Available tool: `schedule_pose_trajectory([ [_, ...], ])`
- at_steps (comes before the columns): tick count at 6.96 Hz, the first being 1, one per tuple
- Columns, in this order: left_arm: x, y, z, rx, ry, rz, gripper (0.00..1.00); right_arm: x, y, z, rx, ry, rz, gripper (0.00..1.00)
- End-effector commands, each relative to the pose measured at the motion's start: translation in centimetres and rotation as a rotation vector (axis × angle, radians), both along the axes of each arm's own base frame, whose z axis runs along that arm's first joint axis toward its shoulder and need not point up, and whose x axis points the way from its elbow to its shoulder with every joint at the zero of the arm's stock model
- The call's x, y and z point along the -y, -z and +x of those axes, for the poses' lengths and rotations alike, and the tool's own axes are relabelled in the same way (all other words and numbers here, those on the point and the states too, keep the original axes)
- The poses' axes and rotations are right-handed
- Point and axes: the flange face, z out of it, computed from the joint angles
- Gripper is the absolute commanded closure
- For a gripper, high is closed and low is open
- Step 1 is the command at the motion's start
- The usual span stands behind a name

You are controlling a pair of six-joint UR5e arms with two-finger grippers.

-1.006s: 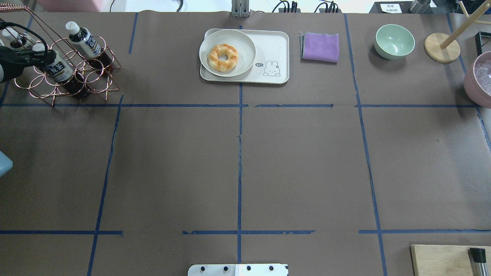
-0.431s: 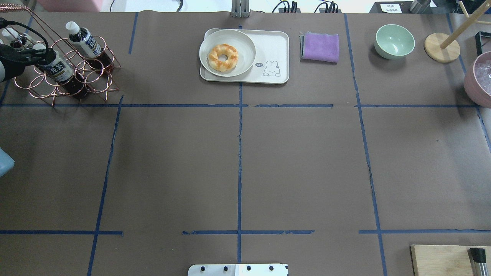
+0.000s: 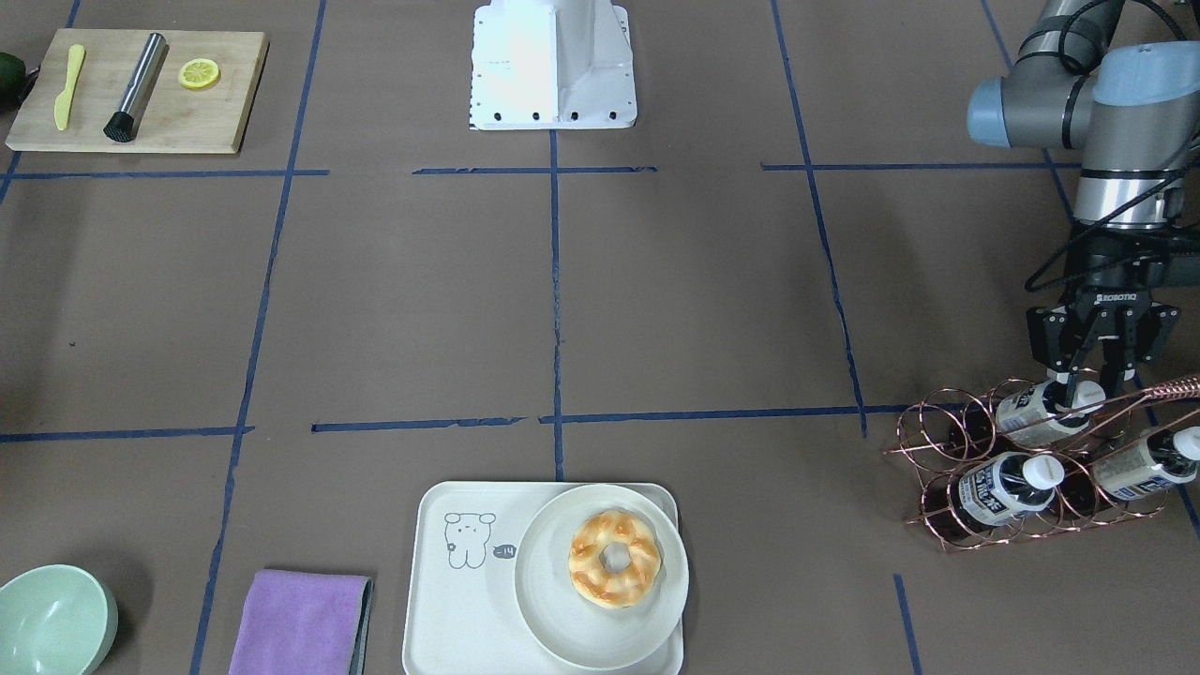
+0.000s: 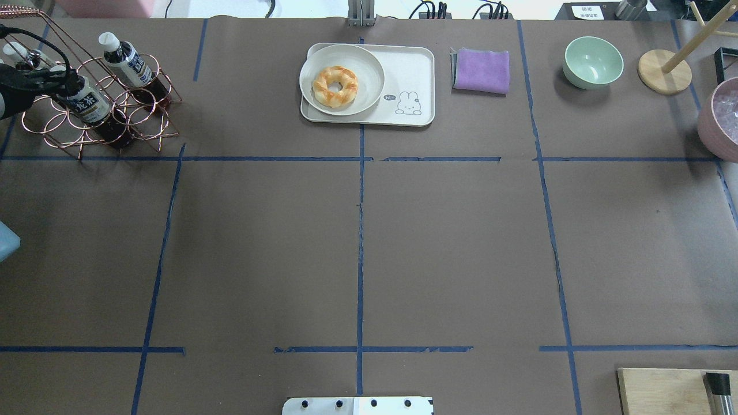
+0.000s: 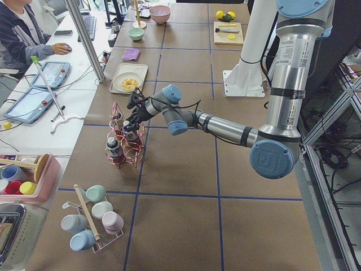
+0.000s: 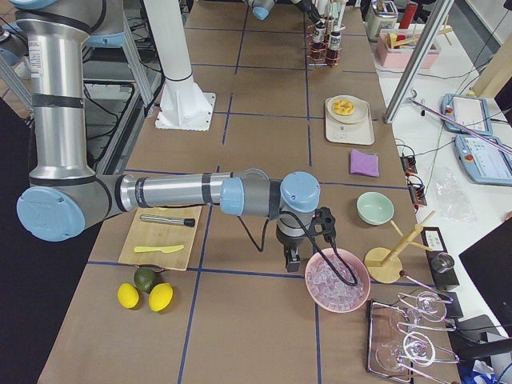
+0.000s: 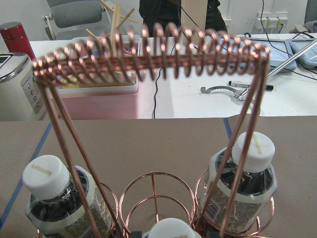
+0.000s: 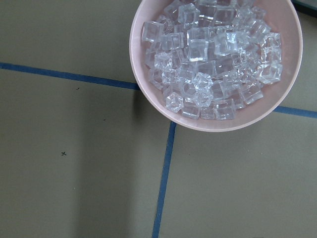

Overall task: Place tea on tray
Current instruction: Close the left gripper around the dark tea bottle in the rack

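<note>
Three tea bottles stand tilted in a copper wire rack (image 4: 151, 122) at the far left of the table. My left gripper (image 3: 1087, 382) is open, its fingers on either side of the white cap of the nearest tea bottle (image 3: 1036, 414), which also shows in the overhead view (image 4: 89, 104). The other two bottles (image 3: 1003, 485) (image 3: 1139, 464) sit beside it. The cream tray (image 4: 412, 75) with a line-drawn animal lies at the far middle, a round plate (image 4: 369, 86) with a doughnut (image 4: 334, 85) on its left half. My right gripper (image 6: 290, 260) hangs beside a pink ice bowl; it is open.
The rack's coiled copper handle (image 7: 153, 49) arches above the bottles. A purple cloth (image 4: 481, 70), a green bowl (image 4: 592, 61) and a wooden stand (image 4: 664, 71) lie right of the tray. The pink ice bowl (image 8: 218, 59) and a wooden board (image 3: 136, 89) are on the right side.
My left gripper has stayed in place over the rack, still at the cap of the same bottle. The bottles and tray have not moved.
</note>
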Motion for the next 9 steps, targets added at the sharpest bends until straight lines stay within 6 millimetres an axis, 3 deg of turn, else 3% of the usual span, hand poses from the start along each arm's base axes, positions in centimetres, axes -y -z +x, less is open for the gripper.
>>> schedule_pose_trajectory([
  [1, 0.19, -0.08, -0.22, 0.0, 0.006, -0.002, 0.46, 0.0, 0.0, 0.0, 0.0, 0.0, 0.0, 0.0],
  [4, 0.27, -0.18, -0.17, 0.0, 0.007, -0.006, 0.55, 0.0, 0.0, 0.0, 0.0, 0.0, 0.0, 0.0],
  [6, 0.3, -0.07, -0.15, -0.003, 0.008, -0.004, 0.55, 0.0, 0.0, 0.0, 0.0, 0.0, 0.0, 0.0],
  [7, 0.3, -0.07, -0.15, -0.003, 0.008, -0.004, 0.61, 0.0, 0.0, 0.0, 0.0, 0.0, 0.0, 0.0],
  [9, 0.12, 0.71, -0.37, -0.012, 0.009, 0.009, 0.99, 0.0, 0.0, 0.0, 0.0, 0.0, 0.0, 0.0],
])
